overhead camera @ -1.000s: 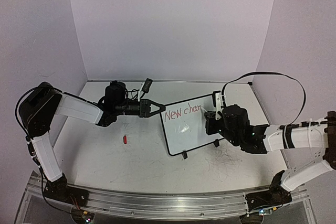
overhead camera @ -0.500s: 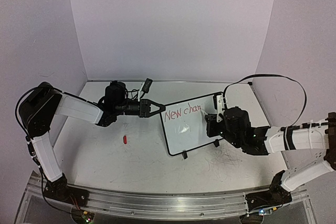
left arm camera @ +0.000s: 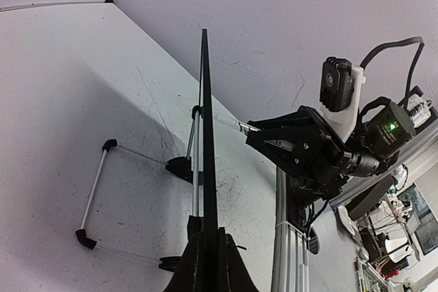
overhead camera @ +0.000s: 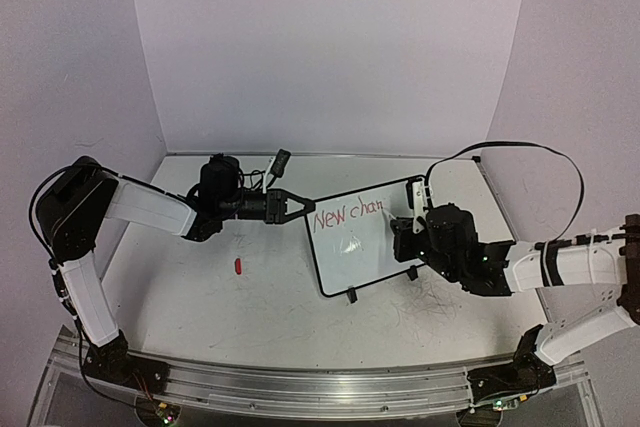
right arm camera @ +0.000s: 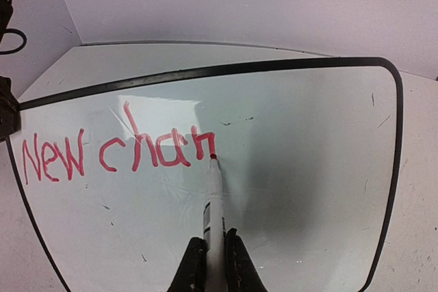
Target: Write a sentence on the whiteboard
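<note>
My left gripper (overhead camera: 298, 205) is clamped on the whiteboard's (overhead camera: 355, 257) edge, bracing it upright on the table (overhead camera: 250, 317) between my arms. My right gripper (right arm camera: 214, 251) is closed on the marker (right arm camera: 213, 196), with its tip at the last stroke of "New chan" (right arm camera: 116, 152). Over the past second my right wrist has shifted slightly, but no new letter has appeared. Judgement: the sentence is unfinished.

Whiteboard (left arm camera: 204, 135) was edge-on to my L wrist cam, writing hidden; red bit (overhead camera: 239, 266) was too small to ID.
</note>
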### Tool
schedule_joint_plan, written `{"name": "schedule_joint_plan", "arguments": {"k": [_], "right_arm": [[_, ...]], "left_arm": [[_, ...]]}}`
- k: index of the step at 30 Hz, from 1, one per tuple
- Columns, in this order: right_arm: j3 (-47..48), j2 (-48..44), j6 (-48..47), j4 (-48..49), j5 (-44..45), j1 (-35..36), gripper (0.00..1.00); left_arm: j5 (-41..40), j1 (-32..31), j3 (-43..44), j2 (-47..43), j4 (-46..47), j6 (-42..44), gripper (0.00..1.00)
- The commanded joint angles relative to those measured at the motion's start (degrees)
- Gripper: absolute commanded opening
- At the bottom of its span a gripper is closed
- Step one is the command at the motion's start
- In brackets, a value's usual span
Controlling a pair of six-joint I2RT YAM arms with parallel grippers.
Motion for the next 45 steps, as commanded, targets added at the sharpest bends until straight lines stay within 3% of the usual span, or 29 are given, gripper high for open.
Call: {"name": "schedule_joint_plan", "arguments": {"k": [1, 22, 45], "right_arm": [[1.59, -0.91, -1.02, -1.64, 0.9, -0.32, 0.0], [-4.97, -10.99, -7.08, 3.86, 1.47, -0.29, 0.0], [-3.28, -6.54, -8.0, 5.93, -2.78, -0.7, 0.0]], "left_arm": [[2.45, -0.43, 1.08, -0.24, -2.08, -0.96, 0.0], [2.43, -0.43, 1.48, 0.23, -2.42, -0.56, 0.0], [2.28, -0.47, 1.68, 0.62, -2.77, -0.5, 0.0]]}}
